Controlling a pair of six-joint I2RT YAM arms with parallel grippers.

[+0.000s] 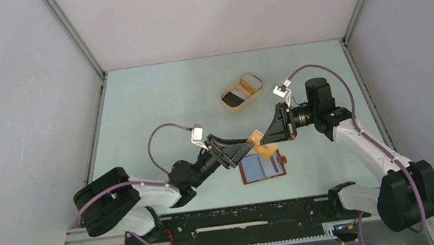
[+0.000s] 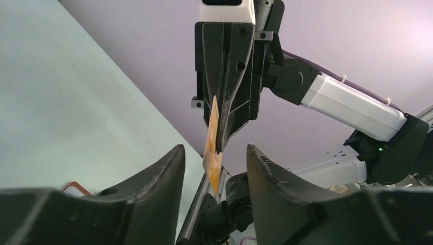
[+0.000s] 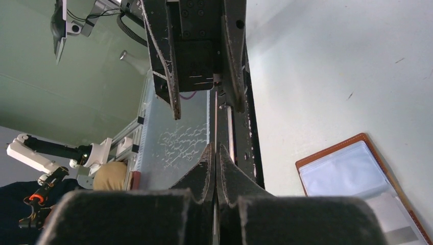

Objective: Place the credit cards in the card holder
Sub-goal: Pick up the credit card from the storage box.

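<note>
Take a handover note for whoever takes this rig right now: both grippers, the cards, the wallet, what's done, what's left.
Right gripper: fingers shut on a thin orange plastic card, held off the table.
Left gripper: open, fingers on either side of that card, not gripping it.
Reddish-brown leather card holder: lying open on the table, just nearer the bases.
Beige oval tray: farther back, holds a black card and a pale card.
Done: one card lifted.
Left: slot it, then the tray's cards.
</note>
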